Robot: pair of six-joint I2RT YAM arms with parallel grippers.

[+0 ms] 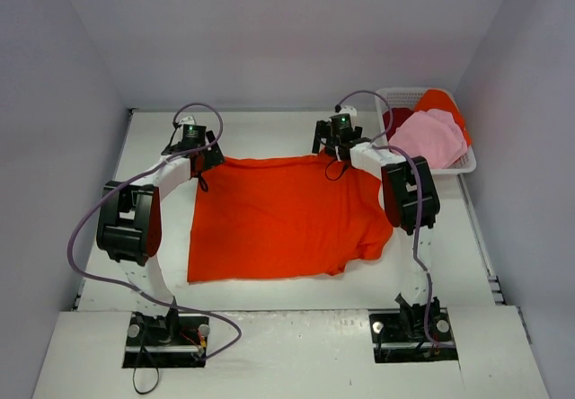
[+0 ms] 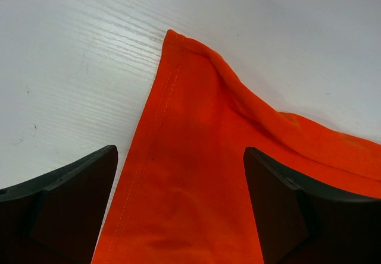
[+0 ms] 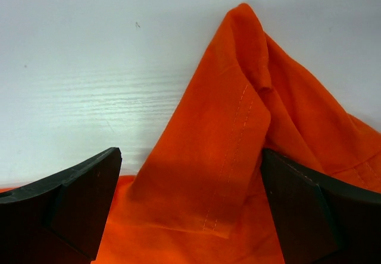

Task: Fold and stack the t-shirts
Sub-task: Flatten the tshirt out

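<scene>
dark red t-shirt largely behind pink t-shirt, orange-red t-shirt cropped in wrist views

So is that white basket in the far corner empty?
No, the basket holds a pink shirt, a dark red shirt and an orange shirt.

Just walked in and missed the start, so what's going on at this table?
Two robot arms are working on a large orange-red t-shirt spread out on the white table. The left gripper is over its far left corner and the right gripper over its far right corner. Both are open, with cloth between the fingers but not clamped. A pink shirt, a dark red shirt and another orange shirt lie in the white basket at the far right.
</scene>
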